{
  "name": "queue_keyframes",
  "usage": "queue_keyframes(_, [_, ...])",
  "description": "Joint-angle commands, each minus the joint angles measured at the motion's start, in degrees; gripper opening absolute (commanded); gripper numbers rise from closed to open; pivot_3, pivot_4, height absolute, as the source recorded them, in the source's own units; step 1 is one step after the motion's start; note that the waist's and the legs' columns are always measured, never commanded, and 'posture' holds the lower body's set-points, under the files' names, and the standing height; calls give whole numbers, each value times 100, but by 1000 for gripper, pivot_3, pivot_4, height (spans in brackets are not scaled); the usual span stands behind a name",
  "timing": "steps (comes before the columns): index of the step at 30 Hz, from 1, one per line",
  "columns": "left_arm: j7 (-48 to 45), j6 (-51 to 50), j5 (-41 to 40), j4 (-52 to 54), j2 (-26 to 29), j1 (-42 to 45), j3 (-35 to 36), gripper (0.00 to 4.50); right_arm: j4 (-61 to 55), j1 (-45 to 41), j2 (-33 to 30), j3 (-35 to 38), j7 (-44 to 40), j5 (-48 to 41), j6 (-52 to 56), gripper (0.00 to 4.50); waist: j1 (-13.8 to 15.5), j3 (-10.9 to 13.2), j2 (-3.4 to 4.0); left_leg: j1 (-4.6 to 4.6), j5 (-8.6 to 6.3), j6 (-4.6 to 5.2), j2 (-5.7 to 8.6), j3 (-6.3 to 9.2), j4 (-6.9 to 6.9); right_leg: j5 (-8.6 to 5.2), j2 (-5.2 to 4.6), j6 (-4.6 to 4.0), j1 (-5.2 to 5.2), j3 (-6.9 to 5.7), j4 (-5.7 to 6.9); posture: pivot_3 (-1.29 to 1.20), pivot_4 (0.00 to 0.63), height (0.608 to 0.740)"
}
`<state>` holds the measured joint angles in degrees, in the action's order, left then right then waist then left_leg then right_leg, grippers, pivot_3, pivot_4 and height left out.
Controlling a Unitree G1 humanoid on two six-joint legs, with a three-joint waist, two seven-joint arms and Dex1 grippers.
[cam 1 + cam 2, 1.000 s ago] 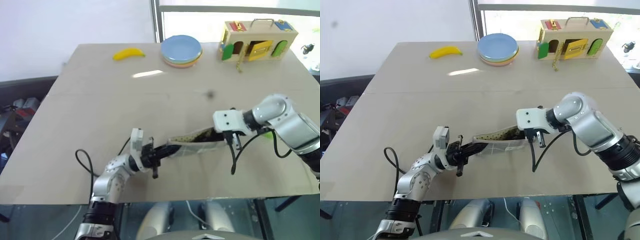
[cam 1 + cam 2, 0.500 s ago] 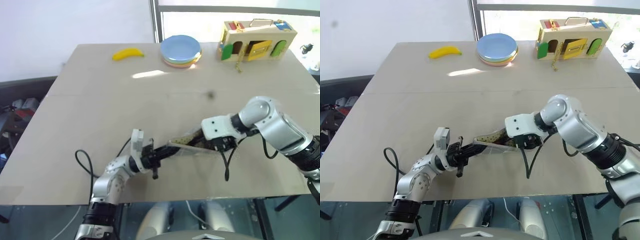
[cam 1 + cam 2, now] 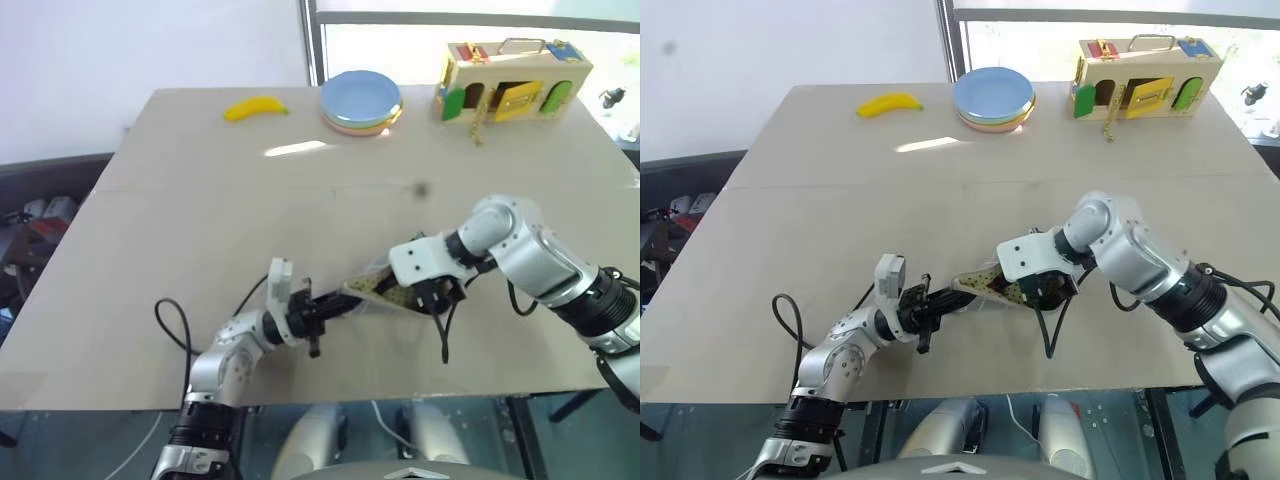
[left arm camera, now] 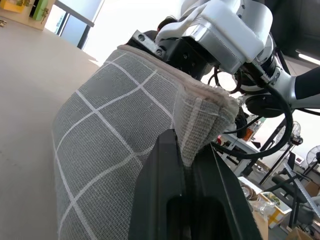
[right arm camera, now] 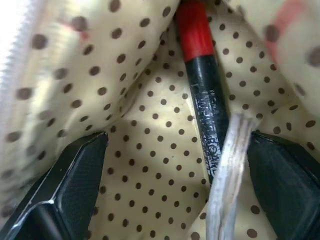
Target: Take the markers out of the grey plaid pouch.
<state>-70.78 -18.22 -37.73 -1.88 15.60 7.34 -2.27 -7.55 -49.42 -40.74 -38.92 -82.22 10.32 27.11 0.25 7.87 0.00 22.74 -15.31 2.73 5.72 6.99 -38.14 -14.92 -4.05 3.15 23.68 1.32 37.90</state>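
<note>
The grey plaid pouch [image 3: 372,297] hangs just above the table's near middle, its dotted yellow lining showing at the mouth. My left gripper [image 3: 343,304] is shut on the pouch's left end; the left wrist view has the black fingers [image 4: 170,170] pinching the grid fabric [image 4: 115,135]. From the right, my right gripper [image 3: 424,292] points down into the pouch's mouth. In the right wrist view this gripper [image 5: 175,150] stands open inside the lining, a black marker [image 5: 206,105] with a red cap lying between its fingers [image 5: 65,190], untouched. A pale cord hangs beside the marker.
At the table's far side lie a yellow banana [image 3: 256,107], a stack of pastel plates [image 3: 362,100] and a wooden latch box [image 3: 510,80]. The table's front edge runs close below both arms. A small dark spot [image 3: 420,187] marks the middle.
My right gripper went from shut to open and slid left and down into the pouch's mouth. The left gripper kept its hold and place.
</note>
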Motion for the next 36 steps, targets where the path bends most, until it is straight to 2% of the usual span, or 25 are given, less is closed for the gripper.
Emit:
queue_keyframes(1, [17, 68, -90, 65, -53, 51, 84, 0, 363, -85, 103, -261, -193, 238, -288, 4458, -23, 0, 0, 0, 0, 0, 0, 0, 0, 0, 0, 0, 0, 0, 0, 0, 150, 740])
queue_keyframes(9, [125, 107, -95, 143, -99, -51, 122, 0, 957, -65, 339, -418, -259, 544, -794, 4458, -88, -8, -1, -5, 0, 0, 1, 1, -3, 0, 0, 0, -5, 0, 2, 0, 150, 740])
queue_keyframes(10, [128, 107, -99, 142, -94, -51, 131, 0, 1026, -64, 360, -414, -245, 584, -852, 4053, -89, -9, -2, -8, 0, 0, 1, 1, -3, 0, 0, 0, -8, 0, 2, 0, 150, 740])
queue_keyframes(11, [133, 108, -103, 135, -87, -46, 144, 0, 1092, -64, 381, -406, -227, 621, -904, 3931, -90, -10, -3, -10, 0, 0, 1, 1, -3, 0, 0, 0, -10, -1, 2, 0, 150, 740])
queue_keyframes(14, [145, 108, -101, 128, -80, -39, 166, 0, 1198, -48, 421, -360, -201, 716, -1003, 2865, -82, -14, -6, -11, 0, 0, 1, 2, -4, 0, 0, 0, -11, -1, 3, 0, 150, 740])
queue_keyframes(15, [146, 107, -97, 135, -81, -42, 164, 0, 1206, -30, 429, -333, -192, 738, -1017, 2329, -73, -16, -10, -11, 0, 0, 1, 3, -4, 0, 0, 0, -12, -3, 3, 0, 150, 740])
queue_keyframes(17, [140, 102, -87, 139, -79, -45, 157, 0, 1220, -2, 445, -292, -185, 774, -1046, 1584, -58, -18, -12, -11, 0, 0, 2, 7, -5, 0, -1, 0, -14, -7, 2, 0, 150, 740])
queue_keyframes(19, [135, 97, -80, 132, -76, -38, 156, 0, 1235, 23, 460, -261, -182, 809, -1071, 579, -49, -20, -16, -11, 0, 0, 4, 7, -5, 0, -2, 0, -15, -7, 1, 0, 150, 740])
queue_keyframes(20, [138, 96, -76, 139, -78, -40, 152, 0, 1226, 41, 454, -243, -184, 820, -1078, 301, -48, -21, -17, -11, 0, 0, 4, 8, -5, 0, -2, 0, -15, -8, 1, 0, 150, 740])
queue_keyframes(28, [144, 126, -42, 126, -82, -42, 144, 0, 1011, 274, 513, 343, 84, 512, -964, 259, -42, -22, -17, -11, 0, 0, 4, 12, -6, 0, -2, 0, -18, -11, 0, 0, 150, 740])
queue_keyframes(33, [186, 170, -23, 141, -101, -64, 147, 0, 556, 484, 502, 1068, 116, -148, -524, 259, -51, -21, -17, -10, 0, 0, 4, 13, -5, 0, -2, 0, -16, -10, 1, 0, 150, 740])
queue_keyframes(36, [196, 187, -22, 141, -99, -75, 143, 0, 351, 614, 476, 1611, 114, -769, -771, 259, -54, -20, -16, -9, 0, 0, 4, 13, -3, 0, -2, 0, -15, -10, 0, 0, 150, 740])
